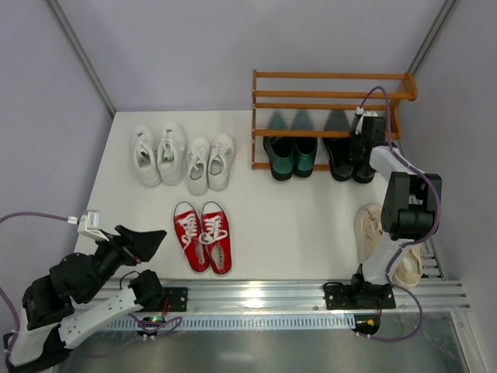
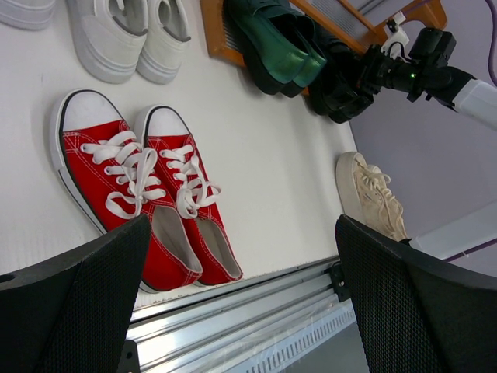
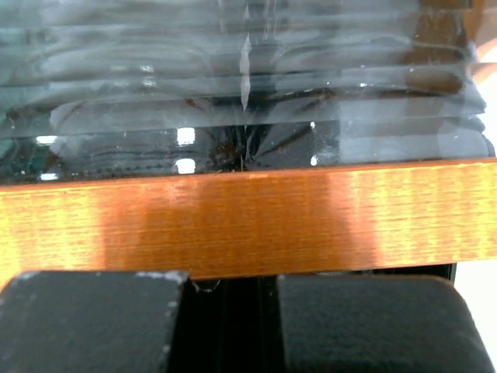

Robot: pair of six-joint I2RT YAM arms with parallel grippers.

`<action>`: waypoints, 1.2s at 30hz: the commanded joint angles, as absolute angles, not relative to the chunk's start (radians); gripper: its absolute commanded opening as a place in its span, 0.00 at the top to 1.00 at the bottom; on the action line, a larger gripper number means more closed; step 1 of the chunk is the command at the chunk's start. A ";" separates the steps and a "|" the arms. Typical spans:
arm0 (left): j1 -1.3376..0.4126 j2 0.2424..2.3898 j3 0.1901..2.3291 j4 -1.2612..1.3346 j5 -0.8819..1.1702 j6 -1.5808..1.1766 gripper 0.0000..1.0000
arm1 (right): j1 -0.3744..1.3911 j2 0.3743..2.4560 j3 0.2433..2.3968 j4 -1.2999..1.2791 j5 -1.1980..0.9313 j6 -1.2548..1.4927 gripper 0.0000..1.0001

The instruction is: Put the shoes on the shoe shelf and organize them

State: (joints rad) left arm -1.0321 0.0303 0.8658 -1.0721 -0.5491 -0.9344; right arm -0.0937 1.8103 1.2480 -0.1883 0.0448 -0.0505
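Reaching with the right gripper (image 1: 363, 136) to the shelf (image 1: 334, 75), at the black loafers (image 1: 347, 162) on its lowest tier beside the green loafers (image 1: 291, 158); both pairs lengthwise near-to-far, near ends jutting out front. Showing fingers (image 3: 93, 318) close together just short of a shelf bar, pinching or not impossible to tell. Holding the left gripper (image 1: 151, 239) spread wide near the red sneakers (image 1: 203, 237), toes aimed at the far wall. Finding white sneakers (image 1: 172, 151) and cream shoes (image 1: 370, 222) on the table (image 1: 295, 221).

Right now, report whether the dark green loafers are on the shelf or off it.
On: both dark green loafers sit on the shoe shelf's bottom tier, heels jutting forward.
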 commanded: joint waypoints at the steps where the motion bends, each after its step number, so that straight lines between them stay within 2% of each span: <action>1: -1.034 0.026 0.880 -1.080 -0.569 -0.940 0.00 | -0.100 1.799 1.341 0.011 0.063 -0.048 0.96; 3: -1.034 0.026 0.882 -1.078 -0.569 -0.940 0.00 | -0.100 1.801 1.341 0.006 0.060 -0.045 0.94; 4: -1.034 0.026 0.884 -1.080 -0.569 -0.939 0.00 | -0.100 1.802 1.344 0.006 0.061 -0.044 0.87; 5: -1.034 0.026 0.884 -1.081 -0.569 -0.940 0.00 | -0.100 1.804 1.348 -0.024 0.069 -0.035 0.73; 6: -1.035 0.025 0.884 -1.081 -0.569 -0.942 0.00 | -0.100 1.805 1.351 -0.040 0.072 -0.035 0.67; 10: -1.034 0.020 0.884 -1.088 -0.571 -0.943 0.00 | -0.100 1.801 1.355 -0.052 0.072 -0.031 0.58; 12: -1.034 0.020 0.884 -1.091 -0.571 -0.945 0.00 | -0.100 1.796 1.355 -0.058 0.061 -0.026 0.47; 16: -1.034 0.015 0.882 -1.094 -0.574 -0.946 0.00 | -0.100 1.767 1.347 -0.078 0.052 -0.008 0.40; 17: -1.034 0.014 0.884 -1.094 -0.574 -0.948 0.01 | -0.100 1.760 1.341 -0.080 0.048 -0.006 0.36; 28: -1.034 0.029 0.876 -1.065 -0.572 -0.936 0.00 | -0.094 1.507 1.111 -0.054 0.075 0.115 0.30; 31: -1.034 0.047 0.867 -1.045 -0.569 -0.927 0.00 | -0.080 1.386 1.042 -0.110 0.130 0.152 0.23; 36: -1.034 0.075 0.841 -0.996 -0.554 -0.911 0.00 | -0.052 1.126 0.885 -0.305 0.394 0.316 0.20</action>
State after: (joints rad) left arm -1.0321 0.0391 0.8577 -1.0584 -0.5549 -0.9318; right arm -0.0639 1.2446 0.9485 -0.1947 0.2054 0.1799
